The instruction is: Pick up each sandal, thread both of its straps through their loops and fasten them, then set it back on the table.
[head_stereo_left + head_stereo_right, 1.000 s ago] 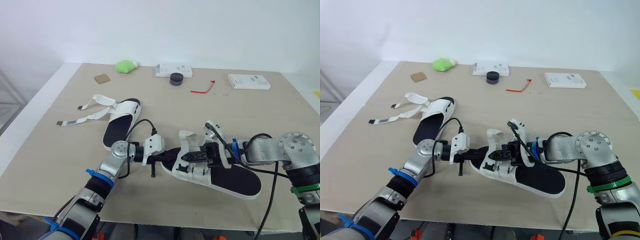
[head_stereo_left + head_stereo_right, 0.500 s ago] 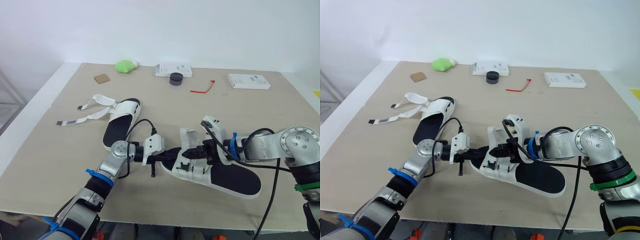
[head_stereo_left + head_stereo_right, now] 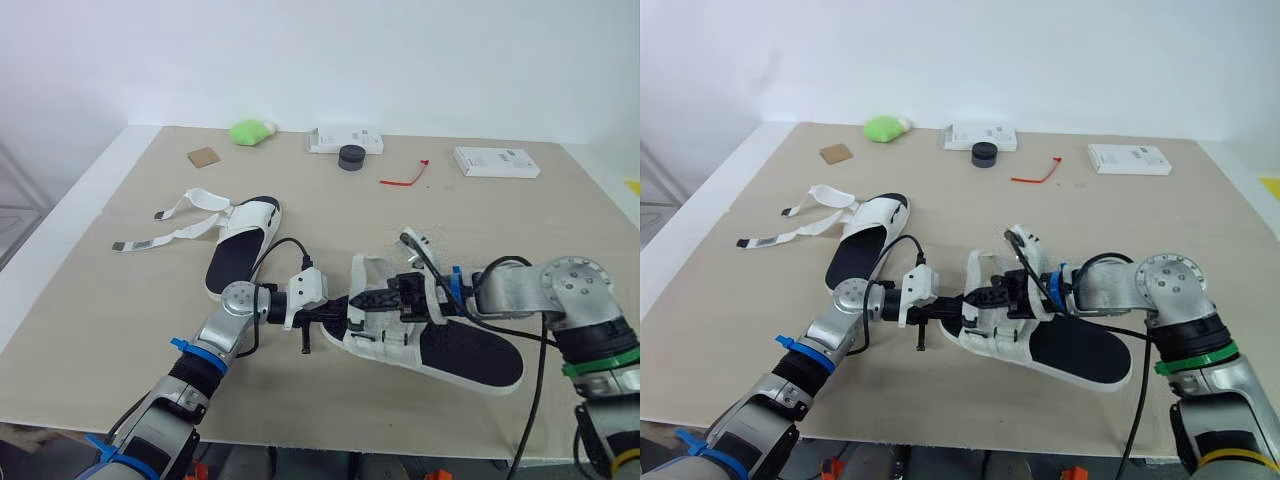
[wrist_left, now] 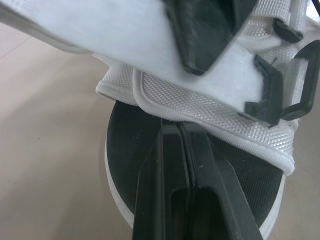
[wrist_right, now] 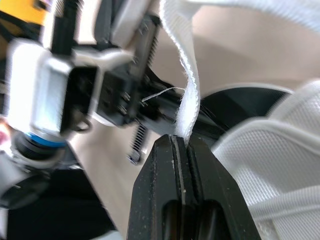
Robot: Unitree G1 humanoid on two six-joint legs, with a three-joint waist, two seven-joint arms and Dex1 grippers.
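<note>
The near sandal (image 3: 470, 350) lies on the table (image 3: 560, 230) between the 2 grippers, toe end toward the left gripper and heel end on the right gripper's side. The right gripper (image 5: 181, 140) has its fingers pressed together on a white strap (image 5: 187, 95). It pinches the strap right at the fingertips, and the strap rises away from them above the sandal's white mesh upper (image 4: 200, 105).

The left gripper (image 4: 176, 127) points at the right one from the opposite side, the 2 sets of tips close to each other. Its fingers are closed with only a thin seam between them. The tips lie over the black footbed at the edge of the mesh upper; whether they clamp anything cannot be told. Just past those tips, black loops (image 4: 272, 92) stand on the upper.

Behind the left gripper, on the side away from the right gripper, the second sandal (image 3: 240, 245) lies flat. Its loose straps (image 3: 170, 225) are unfastened and spread out on the table.

Well beyond both grippers, along the far edge, sit a green lump (image 3: 250, 131), a brown card scrap (image 3: 204, 157) and a white box (image 3: 345, 140) touching a black round cap (image 3: 351, 158). A red tie (image 3: 405, 176) and a second white box (image 3: 497, 162) are also there.
</note>
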